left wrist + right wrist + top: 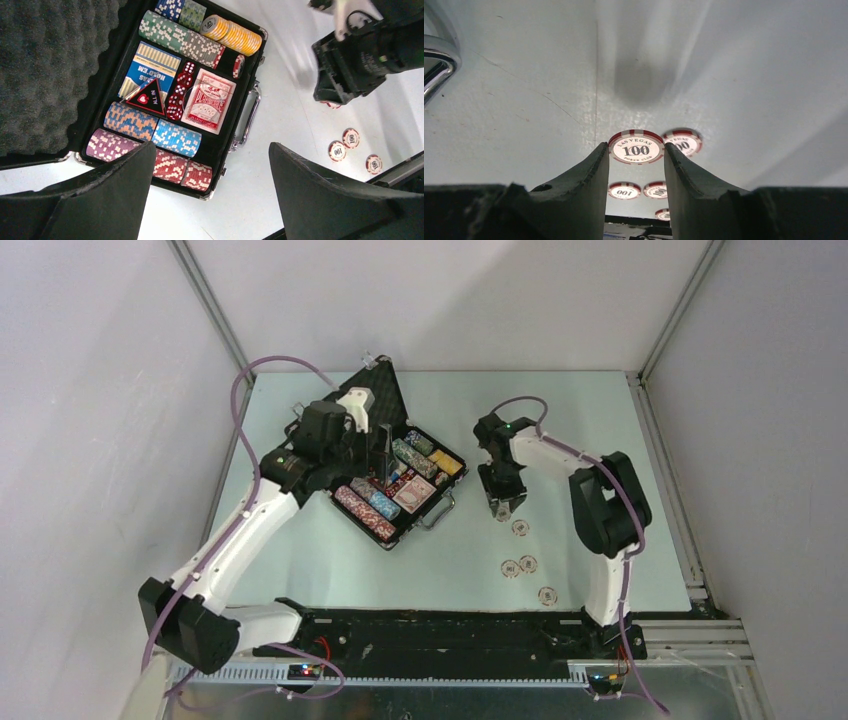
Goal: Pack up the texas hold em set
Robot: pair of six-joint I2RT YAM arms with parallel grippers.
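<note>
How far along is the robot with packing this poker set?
Mostly done: the open case already holds rows of chips, two card decks and red dice. In hand: the right gripper grips one 100 chip; the left gripper hovers open and empty over the case. Left: five loose chips, counting that one, then shutting the lid.
</note>
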